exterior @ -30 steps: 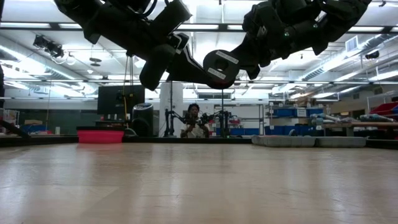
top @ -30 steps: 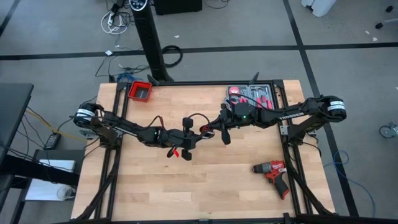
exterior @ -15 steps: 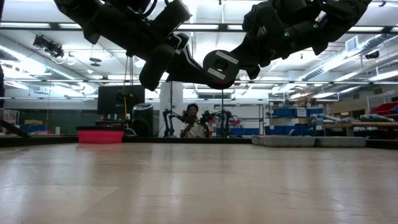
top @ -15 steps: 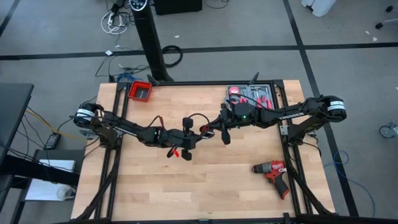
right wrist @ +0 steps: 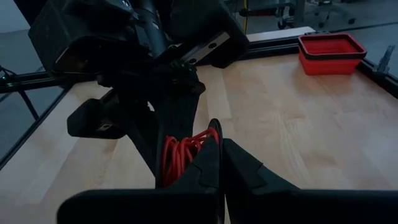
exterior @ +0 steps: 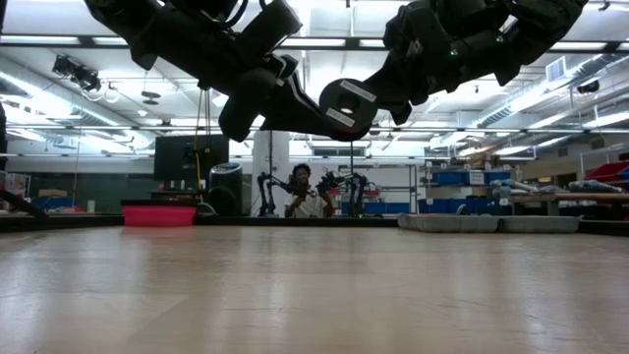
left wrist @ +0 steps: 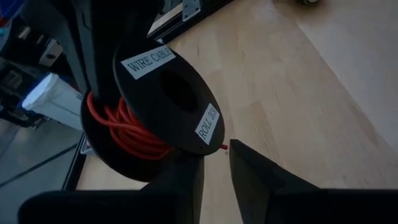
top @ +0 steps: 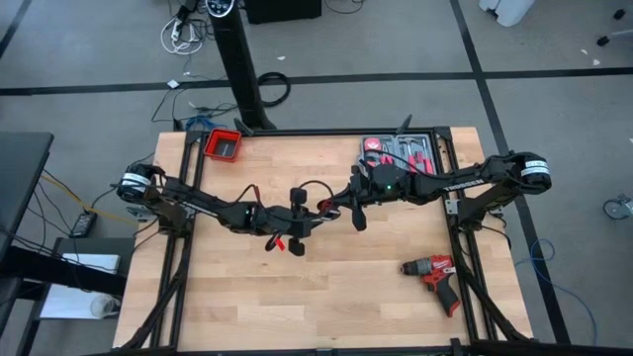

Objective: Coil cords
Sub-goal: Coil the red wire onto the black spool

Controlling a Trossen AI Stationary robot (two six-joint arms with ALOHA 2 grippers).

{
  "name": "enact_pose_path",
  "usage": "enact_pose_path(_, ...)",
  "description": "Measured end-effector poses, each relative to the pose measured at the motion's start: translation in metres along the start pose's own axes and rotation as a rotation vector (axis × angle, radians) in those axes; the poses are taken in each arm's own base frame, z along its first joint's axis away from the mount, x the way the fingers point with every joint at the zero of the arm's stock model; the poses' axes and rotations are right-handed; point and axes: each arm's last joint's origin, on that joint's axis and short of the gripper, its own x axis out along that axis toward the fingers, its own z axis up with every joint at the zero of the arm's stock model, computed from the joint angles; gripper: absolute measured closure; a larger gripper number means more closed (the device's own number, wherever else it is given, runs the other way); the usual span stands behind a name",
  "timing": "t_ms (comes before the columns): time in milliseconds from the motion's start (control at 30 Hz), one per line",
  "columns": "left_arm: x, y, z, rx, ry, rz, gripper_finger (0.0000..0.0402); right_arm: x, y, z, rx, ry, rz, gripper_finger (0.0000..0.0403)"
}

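Observation:
A black spool (left wrist: 168, 106) labelled "WIRE CABLE" and "ROLL ON" carries the red cord (left wrist: 124, 127) wound round its core. It is held up over the table's middle, and the low view also shows the spool (exterior: 339, 106). My right gripper (right wrist: 221, 146) is shut on the spool. My left gripper (left wrist: 216, 163) stands just under the spool's rim with a narrow gap between its fingers. The cord's free red end (left wrist: 224, 147) pokes out at that gap; I cannot tell whether it touches a finger. The windings also show in the right wrist view (right wrist: 180, 152). My right gripper pinches the rim of one spool flange (right wrist: 214, 127) between its two fingers, coming from the table's right side. The spool is lifted clear of the table, its labelled face turned partly toward the near edge.
A red bin (top: 224, 145) stands at the far left of the wooden table (top: 326, 307). A tool tray (top: 401, 150) is at the far right and a red drill (top: 435, 277) lies near the right front. A person (exterior: 300, 192) is in the room beyond the table.

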Motion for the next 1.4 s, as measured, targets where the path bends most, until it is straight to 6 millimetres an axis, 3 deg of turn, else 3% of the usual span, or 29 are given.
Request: enact_pose_path(1400,0.0,-0.0027,-0.0031,-0.036,0.019,-0.061,0.0321,-0.0004,-0.0054,0.0001,-0.015,0.0,-0.047,0.0401)
